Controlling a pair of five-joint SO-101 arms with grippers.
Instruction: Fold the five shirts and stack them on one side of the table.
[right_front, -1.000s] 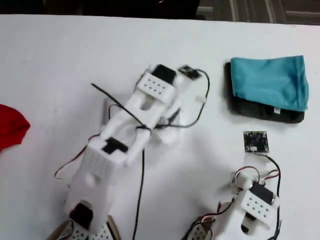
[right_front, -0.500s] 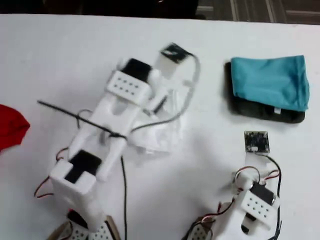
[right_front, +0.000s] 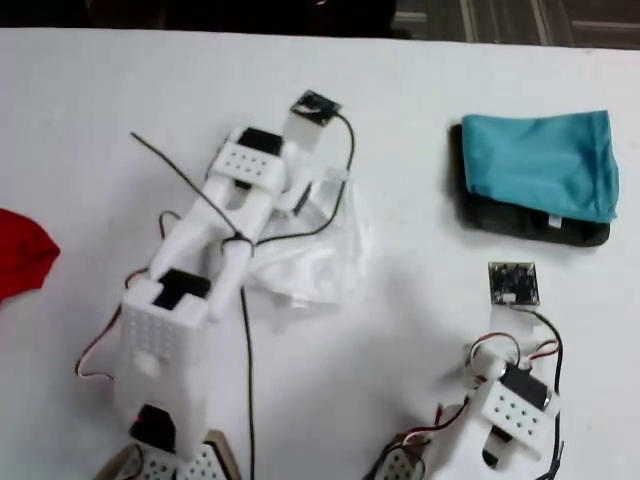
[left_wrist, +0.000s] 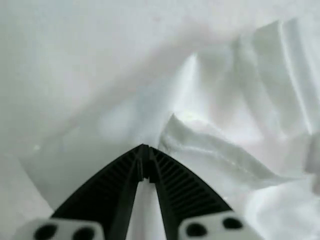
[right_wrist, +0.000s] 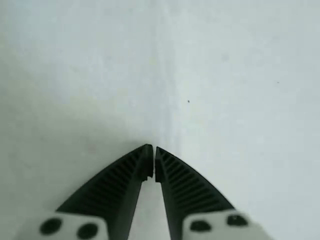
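Observation:
A crumpled white shirt (right_front: 315, 255) lies at the table's middle. My left arm (right_front: 245, 170) stretches over its far left part. The left gripper (left_wrist: 146, 152) is shut, its tips holding nothing, just over the white shirt (left_wrist: 240, 125). At the right a folded teal shirt (right_front: 538, 160) rests on a folded dark shirt (right_front: 520, 225). A red shirt (right_front: 22, 255) lies bunched at the left edge. My right arm (right_front: 510, 408) sits at the near right, and the right gripper (right_wrist: 153, 156) is shut on nothing above bare table.
The white table (right_front: 120, 90) has open room at the back left and between the white shirt and the stack. Loose cables (right_front: 245, 330) trail from the left arm across the near side. The table's far edge (right_front: 300, 34) runs along the back.
My left arm swung left and reached a little farther toward the far side. More of the white shirt now shows spread beside it. The right arm stayed still.

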